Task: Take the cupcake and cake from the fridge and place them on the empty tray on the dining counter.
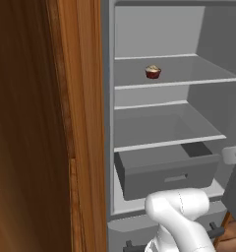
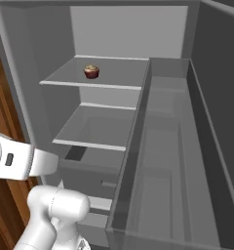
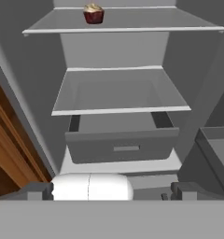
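Grey fridge (image 1: 162, 123) stands open; the cupcake (image 1: 153, 72) sits alone on its upper shelf (image 1: 189, 74) (drawer (image 3: 121, 145) below pulled out). The hand (image 3: 111, 190) is open, holding nothing.

One cupcake (image 1: 153, 72) (image 2: 91, 72) (image 3: 93, 14) sits far ahead of the gripper (image 3: 112, 190), on the upper shelf (image 1: 189, 74) (image 2: 114, 73) (image 3: 132, 21). One fridge (image 1: 159, 29) (image 2: 133, 29) (image 3: 114, 49) stands open before the gripper. Two shelves show inside it: the upper one and a lower shelf (image 1: 159, 128) (image 2: 99, 129) (image 3: 118, 91), nearer. One drawer (image 1: 164, 170) (image 2: 89, 176) (image 3: 121, 144) sits below them, closest to the fingertips (image 3: 39, 190). One wooden cabinet (image 1: 41, 123) (image 2: 2, 205) (image 3: 11, 158) stands off to the gripper's left.
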Available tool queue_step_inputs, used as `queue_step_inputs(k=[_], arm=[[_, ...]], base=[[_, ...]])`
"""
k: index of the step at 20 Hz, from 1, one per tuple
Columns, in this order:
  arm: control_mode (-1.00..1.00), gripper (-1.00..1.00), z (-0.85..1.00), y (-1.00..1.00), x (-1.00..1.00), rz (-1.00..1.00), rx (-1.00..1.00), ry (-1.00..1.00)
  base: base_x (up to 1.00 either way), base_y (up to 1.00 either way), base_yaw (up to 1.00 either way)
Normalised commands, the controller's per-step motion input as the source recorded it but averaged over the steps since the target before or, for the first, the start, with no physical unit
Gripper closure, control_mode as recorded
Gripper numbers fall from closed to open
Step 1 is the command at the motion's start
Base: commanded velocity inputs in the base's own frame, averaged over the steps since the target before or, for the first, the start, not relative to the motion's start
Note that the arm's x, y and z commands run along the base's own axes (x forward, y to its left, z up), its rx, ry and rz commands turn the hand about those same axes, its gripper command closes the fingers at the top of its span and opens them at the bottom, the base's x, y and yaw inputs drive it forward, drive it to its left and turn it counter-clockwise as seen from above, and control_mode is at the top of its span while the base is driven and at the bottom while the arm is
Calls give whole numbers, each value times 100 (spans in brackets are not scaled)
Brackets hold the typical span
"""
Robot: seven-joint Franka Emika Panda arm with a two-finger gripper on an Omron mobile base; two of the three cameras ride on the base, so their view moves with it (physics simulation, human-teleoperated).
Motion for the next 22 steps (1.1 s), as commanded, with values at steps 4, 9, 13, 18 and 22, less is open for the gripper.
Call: queue_step_inputs(k=[4,9,13,18,22], arm=[[100,-100,0,0,0,0,0,0],[100,-100,0,0,0,0,0,0],[-100,-100,26,0,-2,0,1,0],[-100,-100,69,9,-5,1,-1,1],[-100,-100,25,27,19,3,-3,-2]], base=[[100,-11,-11],[100,0,-23],[35,0,-5],[0,0,0],[0,0,0]])
